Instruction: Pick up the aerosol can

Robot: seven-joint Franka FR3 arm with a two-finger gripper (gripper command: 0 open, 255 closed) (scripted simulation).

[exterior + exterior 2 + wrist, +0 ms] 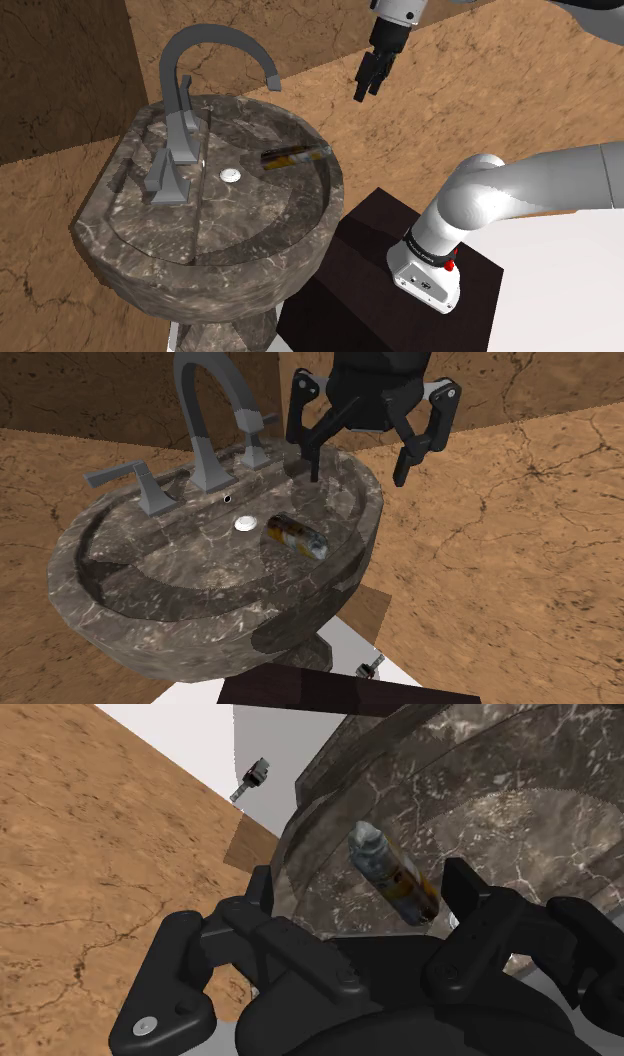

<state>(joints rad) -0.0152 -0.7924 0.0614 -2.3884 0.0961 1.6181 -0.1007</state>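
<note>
Black gripper (362, 879) housing crowds the wrist view's foreground, its two fingers spread wide with only air between them. Past them lies the can (393, 872). It rests on its side inside the sink (520, 784), on the sloping basin wall just under the rim, grey cap end toward that rim.

In the shoulder view the can (295, 156) is at 3 o'clock from the drain (231, 173), its outer end close against the rim. In the second exterior view the can (295, 537) is at 4 o'clock from the drain (244, 524). Bare basin lies open on its drain side; the rim hems the other.

The gripper (357, 475) hangs over the rim of the sink (200, 652), at 1 o'clock from the can and well apart from it. The faucet (205, 392) stands at 10 o'clock from the can, its arch cut by the top edge.

The second exterior view shows the finger spread plainly, whereas in the shoulder view the gripper (365, 90) is edge-on and the fingers overlap. The shoulder view gives the whole faucet (200, 60), plus the arm (520, 190) and dark stand (360, 270) at 4 o'clock from the sink (290, 260).

The can's mottled orange-brown label is unreadable. A small grey part (252, 779) beyond the rim is too small to make out.
</note>
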